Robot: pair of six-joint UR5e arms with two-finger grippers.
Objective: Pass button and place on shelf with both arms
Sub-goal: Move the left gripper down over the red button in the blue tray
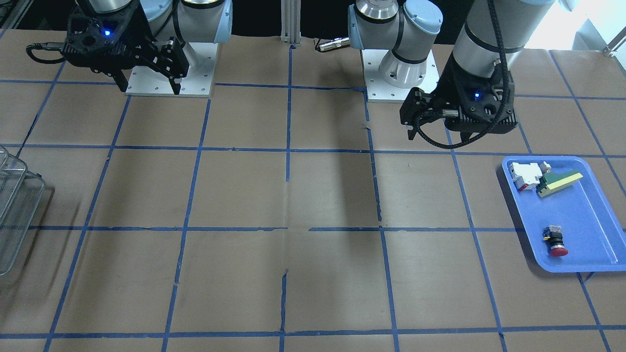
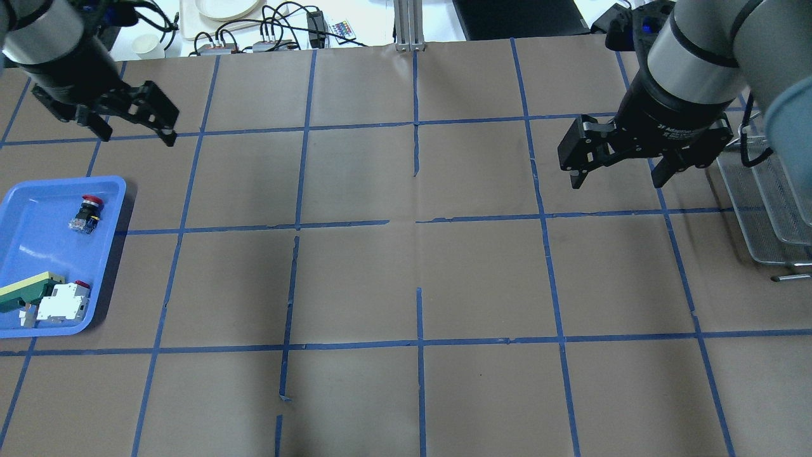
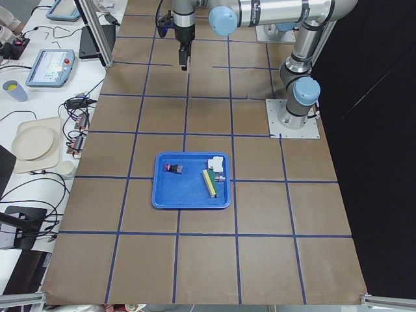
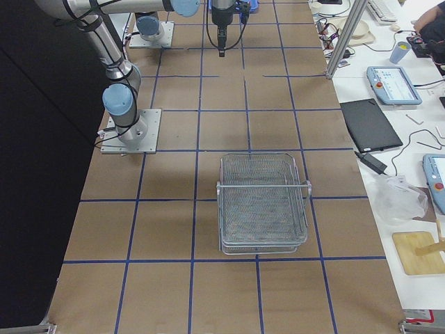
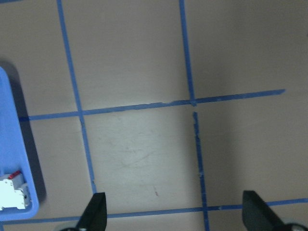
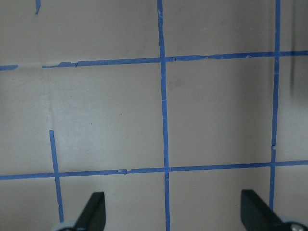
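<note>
**Desk:** Anything readable on your feeds?

**Me:** Nothing so far on the overhead camera. I see no white print on the black body of the right gripper [image 2: 616, 183], just above its fingers.

**Desk:** And the side bench?

**Me:** I'm on the right-hand side view now. The teach pendant [image 4: 394, 85] lies face up, but its screen is too small to read.

**Desk:** The parts in the tray?

**Me:** Front camera, the white-and-red block [image 1: 525, 176]. I can't tell at this size whether it carries any print.
</note>
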